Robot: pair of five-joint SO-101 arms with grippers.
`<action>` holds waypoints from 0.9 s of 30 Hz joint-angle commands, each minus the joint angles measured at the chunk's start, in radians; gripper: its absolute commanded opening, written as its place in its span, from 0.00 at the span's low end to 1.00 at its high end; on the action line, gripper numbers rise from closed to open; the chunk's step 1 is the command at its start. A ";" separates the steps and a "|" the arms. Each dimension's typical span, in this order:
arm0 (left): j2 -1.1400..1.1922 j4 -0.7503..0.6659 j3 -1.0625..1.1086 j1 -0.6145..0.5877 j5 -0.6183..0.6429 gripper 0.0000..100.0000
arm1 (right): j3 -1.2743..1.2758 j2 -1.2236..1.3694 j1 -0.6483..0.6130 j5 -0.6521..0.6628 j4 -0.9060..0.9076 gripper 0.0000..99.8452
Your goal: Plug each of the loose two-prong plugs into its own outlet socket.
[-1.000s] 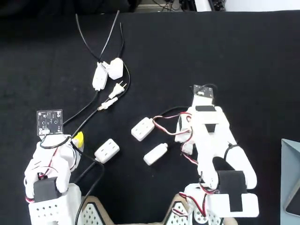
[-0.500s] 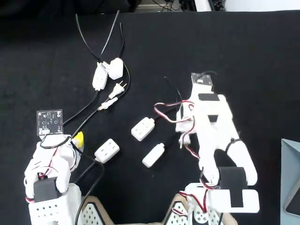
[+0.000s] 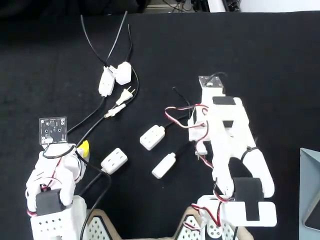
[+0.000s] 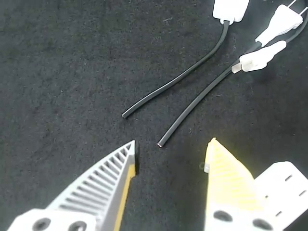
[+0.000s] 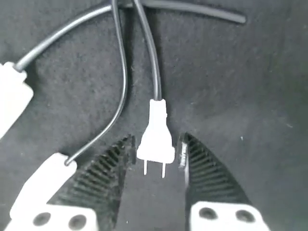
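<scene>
My right gripper (image 5: pixel 157 139) is opening around a white two-prong plug (image 5: pixel 155 137), prongs pointing back toward the wrist and its black cable running away over the table. Two white outlet sockets (image 3: pixel 152 136) (image 3: pixel 164 165) lie just left of the right arm (image 3: pixel 225 130), also seen as sockets (image 5: pixel 14 98) (image 5: pixel 38 185). My left gripper (image 4: pixel 171 144) stands open low over two loose black cable ends (image 4: pixel 159 143). A third socket (image 3: pixel 114 160) (image 4: pixel 284 192) lies beside its yellow finger (image 3: pixel 83 147). Two loose plugs (image 3: pixel 125 95) (image 3: pixel 114 111) lie farther back, shown as plugs (image 4: pixel 284 19) (image 4: pixel 260 55).
Two white adapter blocks (image 3: pixel 106 81) (image 3: pixel 122 72) with black cables lie at the back left. Black cables cross the mat between the arms. A grey bin (image 3: pixel 310 190) stands at the right edge. The mat's far right is bare.
The right arm has moved away from its base, toward the back of the table. A black cable end now shows beside it, and the nearer socket has shifted slightly. The left arm has kept still.
</scene>
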 commanded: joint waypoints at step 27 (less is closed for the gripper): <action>-0.006 0.002 -0.005 -0.007 0.005 0.24 | -0.007 0.166 0.009 -0.068 -0.028 0.16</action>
